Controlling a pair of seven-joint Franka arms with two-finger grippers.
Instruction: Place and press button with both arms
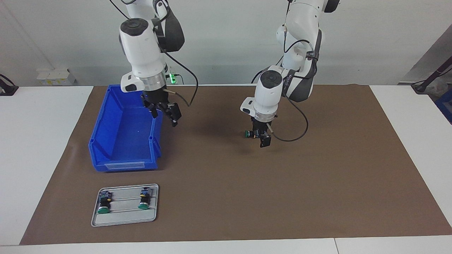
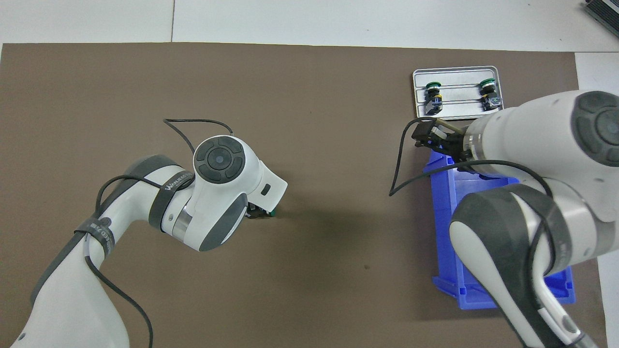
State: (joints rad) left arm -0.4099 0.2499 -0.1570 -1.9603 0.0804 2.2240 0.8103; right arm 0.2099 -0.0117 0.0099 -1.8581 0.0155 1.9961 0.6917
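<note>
the left gripper [image 1: 259, 135] hangs over the bare middle of the brown mat [image 1: 317, 183], its fingers open by the button [image 1: 251, 133] (green cap pointing sideways, toward the bin's end). the right gripper [image 1: 165, 112] hovers over the rim of the blue bin [image 1: 122, 141], fingers spread, holding nothing. two more buttons [image 1: 104, 204] lie in the grey tray [image 1: 123, 220].

Bright even light, soft shadows, sharp focus
</note>
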